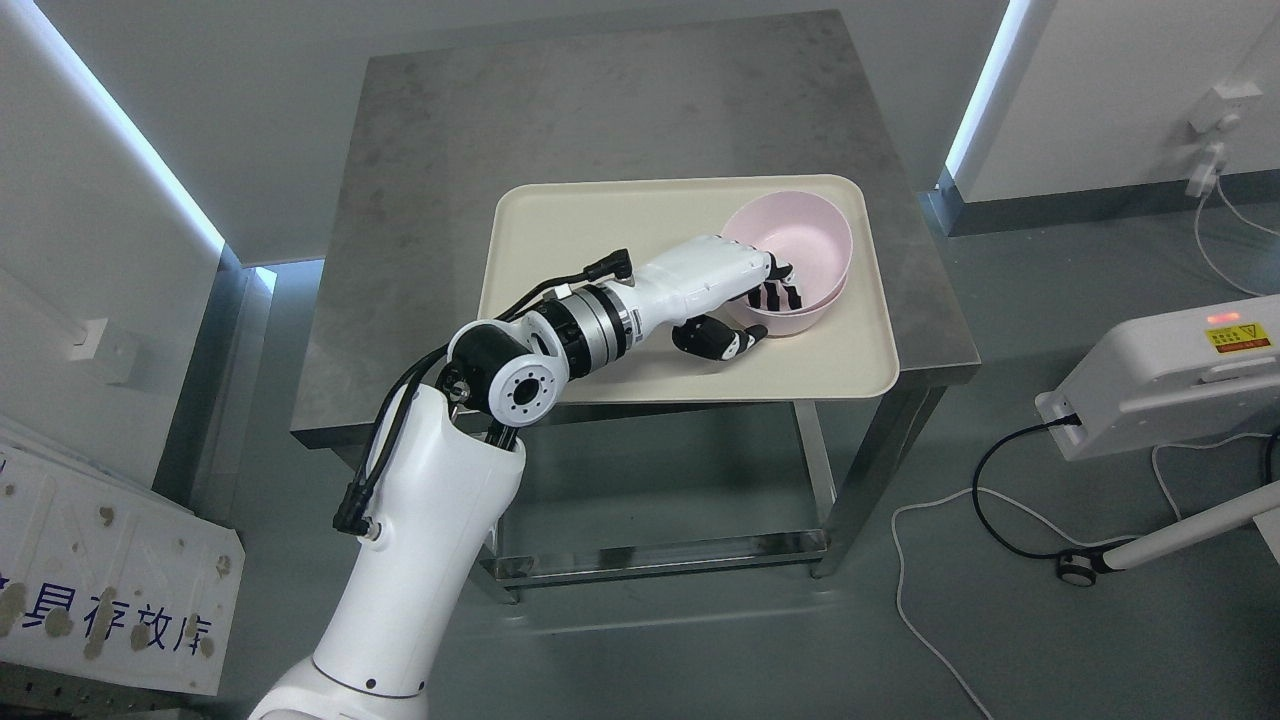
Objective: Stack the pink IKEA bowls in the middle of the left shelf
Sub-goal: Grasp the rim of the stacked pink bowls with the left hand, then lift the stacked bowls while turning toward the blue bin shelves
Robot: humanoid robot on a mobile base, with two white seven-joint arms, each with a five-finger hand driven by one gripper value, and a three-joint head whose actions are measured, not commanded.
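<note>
Head view looks down on a grey metal table (600,120) in the middle of the frame. On the table sits a cream tray (600,215) with round corners. A pink bowl (800,245) stands upright in the upper right part of the tray, close to the tray's right rim.

A white arm comes in from the lower left of the frame and reaches across the tray. It ends in the left hand (735,295), which is white with black fingers (785,297). The fingers go over the near rim of the pink bowl and down its inside wall. The thumb (725,342) sits just under the bowl's outside, at the lower left of the bowl. So the fingers and thumb are closed on the bowl's rim, with the rim pinched between them. The bowl's bottom looks like it is inside a second pink bowl, which rests on the tray.

A black cable (400,400) runs along the arm near its round black and silver joint.

At the right edge of the frame, a white machine (1170,385) with a yellow sticker stands on the grey floor, and white and black cords lie near it. At the lower left, a white board (110,570) with blue writing leans by the wall.
</note>
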